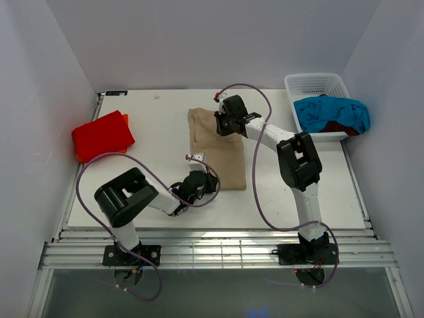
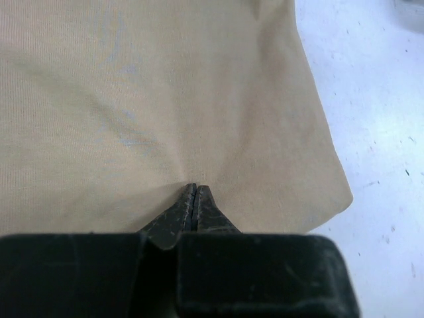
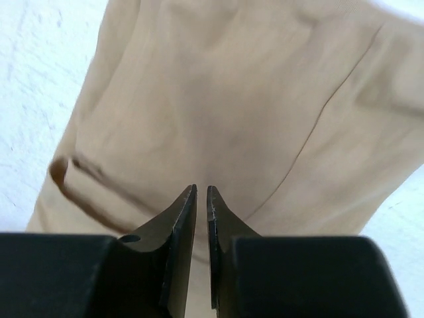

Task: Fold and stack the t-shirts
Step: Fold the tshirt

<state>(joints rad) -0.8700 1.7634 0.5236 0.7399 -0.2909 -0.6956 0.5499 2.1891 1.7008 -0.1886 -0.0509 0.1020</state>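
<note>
The left gripper (image 2: pixel 194 189), jaws pressed together, pinches the near edge of the tan t-shirt (image 1: pixel 222 156), the cloth puckering at its tips. The right gripper (image 3: pixel 202 189), narrowed to a slit with tan cloth below it, is above the shirt's far end. The shirt lies folded into a long strip on the bench (image 1: pixel 159 126), well apart from the basket (image 1: pixel 317 83). The left arm crouches low, elbow doubled back by its base. The right arm reaches forward, its forearm angling away from the basket. In the basket sit a turquoise t-shirt (image 1: pixel 328 111) and a dark red one (image 1: pixel 343 128). Farthest from the basket lies a folded red t-shirt (image 1: pixel 101 136).
</note>
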